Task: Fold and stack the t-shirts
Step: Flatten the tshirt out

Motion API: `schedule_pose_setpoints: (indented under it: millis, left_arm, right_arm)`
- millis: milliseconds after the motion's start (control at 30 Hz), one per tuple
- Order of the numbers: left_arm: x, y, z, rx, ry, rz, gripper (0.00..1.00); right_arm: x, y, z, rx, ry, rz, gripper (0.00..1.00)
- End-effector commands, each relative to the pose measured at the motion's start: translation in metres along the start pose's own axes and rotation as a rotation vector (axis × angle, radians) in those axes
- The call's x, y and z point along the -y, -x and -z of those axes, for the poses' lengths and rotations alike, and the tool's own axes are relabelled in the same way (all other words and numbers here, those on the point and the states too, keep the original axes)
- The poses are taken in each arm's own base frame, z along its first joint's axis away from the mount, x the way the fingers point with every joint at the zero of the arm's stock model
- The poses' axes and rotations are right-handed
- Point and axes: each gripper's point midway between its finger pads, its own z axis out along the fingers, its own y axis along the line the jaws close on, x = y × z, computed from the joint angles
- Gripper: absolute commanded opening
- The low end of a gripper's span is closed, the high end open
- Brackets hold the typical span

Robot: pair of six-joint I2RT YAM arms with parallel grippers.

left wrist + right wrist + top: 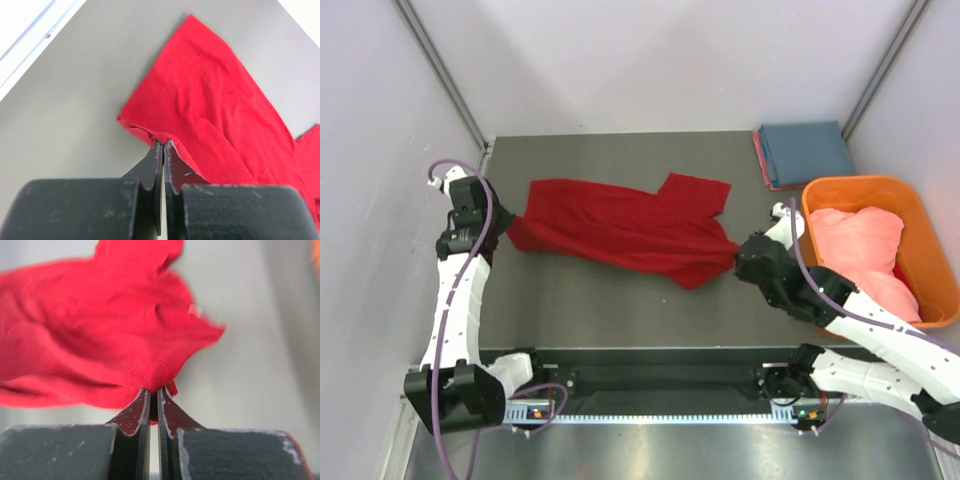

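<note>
left gripper [163, 144] is closed on the left edge of the red t-shirt [620, 225] | right gripper [153, 389] is pinched shut on its right edge — the cloth, spanned between both over the table [600, 310], is judged to be held taut for flattening before folding | salmon-pink shirt [860, 245] is heaped in the orange tub [920, 215] | blue shirt [807, 150] is laid folded at the far right corner

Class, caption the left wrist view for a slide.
Left claw shut on one edge of the red t-shirt on the grey table.
</note>
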Motion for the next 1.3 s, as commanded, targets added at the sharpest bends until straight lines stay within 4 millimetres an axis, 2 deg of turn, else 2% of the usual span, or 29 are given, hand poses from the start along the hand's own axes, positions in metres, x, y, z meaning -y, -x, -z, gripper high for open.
schedule_pose_setpoints:
  millis: [0,33,67,100,133,167,200,233,267,300,333,367,400,433,467,567,667,767,1000,1067,1267]
  left_arm:
    - [-0.008,0.008,-0.002,0.015,0.058,-0.032,0.00]
    - [-0.006,0.009,-0.007,0.017,0.053,-0.035,0.00]
    - [-0.007,0.007,-0.012,0.007,0.058,-0.035,0.00]
    - [-0.007,0.004,-0.019,-0.004,0.064,-0.037,0.00]
    - [-0.011,-0.005,-0.033,-0.039,0.094,-0.038,0.00]
    - [-0.011,-0.006,-0.041,-0.043,0.102,-0.035,0.00]
    - [-0.012,-0.006,-0.049,-0.051,0.113,-0.029,0.00]
    - [-0.015,-0.014,-0.063,-0.087,0.127,-0.024,0.00]
    - [-0.011,-0.015,-0.077,-0.097,0.117,-0.022,0.00]
    - [-0.004,-0.011,-0.078,-0.091,0.088,-0.015,0.00]
    - [-0.001,-0.020,-0.090,-0.128,0.078,-0.011,0.00]
    - [0.002,-0.022,-0.095,-0.145,0.069,-0.008,0.00]
    - [0.003,-0.025,-0.106,-0.172,0.078,-0.006,0.00]
    - [0.004,-0.029,-0.111,-0.191,0.076,-0.007,0.00]
    - [0.006,-0.030,-0.115,-0.209,0.072,-0.009,0.00]
    - [0.007,-0.034,-0.128,-0.250,0.085,-0.020,0.00]
    - [0.013,-0.033,-0.136,-0.251,0.070,-0.020,0.00]
    - [0.018,-0.033,-0.139,-0.253,0.043,-0.014,0.00]
    - [0.018,-0.045,-0.140,-0.285,0.023,-0.013,0.00]
    - [0.023,-0.050,-0.137,-0.302,-0.011,-0.011,0.00]
    - [0.020,-0.056,-0.133,-0.309,-0.015,-0.016,0.00]
  right_arm:
    - [0.011,0.040,-0.014,0.103,-0.082,0.088,0.00]
    - [0.009,0.043,-0.024,0.099,-0.071,0.095,0.00]
    - [0.015,0.049,-0.039,0.065,-0.063,0.098,0.00]
    - [0.017,0.043,-0.058,0.021,-0.071,0.106,0.00]
    - [0.009,0.056,-0.072,0.040,-0.037,0.078,0.00]
    - [0.012,0.061,-0.086,0.004,-0.015,0.076,0.00]
    - [0.015,0.051,-0.113,-0.056,-0.037,0.095,0.00]
    - [0.003,0.067,-0.123,-0.043,-0.017,0.097,0.00]
    - [-0.005,0.075,-0.149,-0.065,-0.010,0.121,0.02]
    - [0.002,0.059,-0.166,-0.121,-0.031,0.144,0.04]
    - [-0.013,0.081,-0.176,-0.098,-0.007,0.140,0.05]
    - [-0.004,0.064,-0.198,-0.184,-0.048,0.157,0.09]
    - [-0.018,0.087,-0.204,-0.155,-0.032,0.147,0.13]
    - [-0.018,0.088,-0.209,-0.173,-0.047,0.148,0.18]
    - [-0.009,0.083,-0.217,-0.210,-0.088,0.143,0.27]
    - [-0.009,0.104,-0.214,-0.173,-0.109,0.126,0.38]
    - [-0.002,0.109,-0.206,-0.159,-0.134,0.137,0.40]
    - [0.004,0.102,-0.207,-0.170,-0.133,0.159,0.36]
    - [0.049,0.083,-0.227,-0.222,-0.249,0.076,0.33]
    - [0.056,0.085,-0.231,-0.204,-0.266,0.037,0.35]
    - [0.066,0.068,-0.249,-0.217,-0.262,-0.032,0.37]
